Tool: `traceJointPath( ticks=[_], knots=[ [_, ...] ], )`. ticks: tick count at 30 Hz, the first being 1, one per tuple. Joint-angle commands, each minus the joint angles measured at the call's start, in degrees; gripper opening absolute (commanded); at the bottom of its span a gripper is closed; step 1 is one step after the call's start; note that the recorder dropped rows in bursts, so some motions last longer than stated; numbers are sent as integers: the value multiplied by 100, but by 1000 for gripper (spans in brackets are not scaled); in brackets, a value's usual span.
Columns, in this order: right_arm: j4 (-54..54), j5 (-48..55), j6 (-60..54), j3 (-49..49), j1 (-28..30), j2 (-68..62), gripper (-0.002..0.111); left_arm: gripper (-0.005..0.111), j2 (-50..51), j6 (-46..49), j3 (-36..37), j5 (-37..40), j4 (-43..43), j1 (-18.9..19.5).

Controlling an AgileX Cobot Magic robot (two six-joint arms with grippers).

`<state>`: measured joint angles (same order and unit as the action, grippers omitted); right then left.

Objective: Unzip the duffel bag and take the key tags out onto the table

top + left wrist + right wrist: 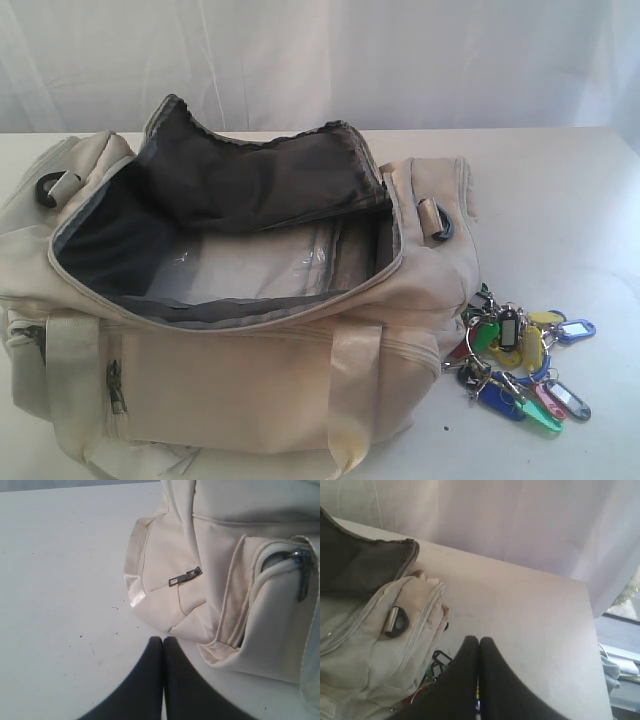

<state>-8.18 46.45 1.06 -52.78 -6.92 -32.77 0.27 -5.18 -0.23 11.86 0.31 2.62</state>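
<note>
1. The table (560, 200) is the largest thing on my screens: a wide white top under everything, with a few dark specks showing in the left wrist view.
2. The duffel bag (230, 370) sits on the table and fills the left and middle of the exterior view. It is cream fabric, its main zipper is undone, and its mouth gapes wide.
3. The dark grey lining flap (260, 175) stands folded back toward the far side. A clear plastic sheet (250, 270) lies on the bag's floor.
4. The key tags (520, 360) lie in 1 jumbled bunch on the table, outside the bag and just beside its right end. I can pick out green, blue, yellow, red and pink tags on metal rings.
5. The left gripper (163, 645) has its 2 dark fingers pressed together with nothing between them. It hangs over bare table just beside a lower corner of the bag, near a side pocket.
6. The right gripper (479, 642) also has its 2 fingers pressed together and empty. It is above the table beside the bag's right end, and a little of the key tags peeks out next to it.
7. A black D-ring (440, 220) sits on the bag's right end.
8. A small grey zipper pull (185, 576) lies flat against the bag's outer panel.
</note>
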Motion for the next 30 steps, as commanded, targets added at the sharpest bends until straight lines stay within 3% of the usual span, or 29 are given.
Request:
traceJointPath(
  ticks=[1, 12, 16, 23, 30],
  knots=[
    [-26, -35, 36, 17, -18, 443, 0, 0, -27, -6, 23, -28, 11, 25],
    [-24, -345, 112, 40, 738, 1148, 0, 0, -27, -6, 23, -28, 11, 25],
    [-24, -1769, 117, 522, 809, 1419, 0, 0, -27, 5, 23, -28, 11, 25],
    [-24, -4762, 117, 2335, 809, 1871, 0, 0, -27, 5, 23, -28, 11, 25],
    [-24, -5068, 117, 3646, 1041, 2398, 0, 0, -27, 5, 23, -28, 11, 25]
  ],
)
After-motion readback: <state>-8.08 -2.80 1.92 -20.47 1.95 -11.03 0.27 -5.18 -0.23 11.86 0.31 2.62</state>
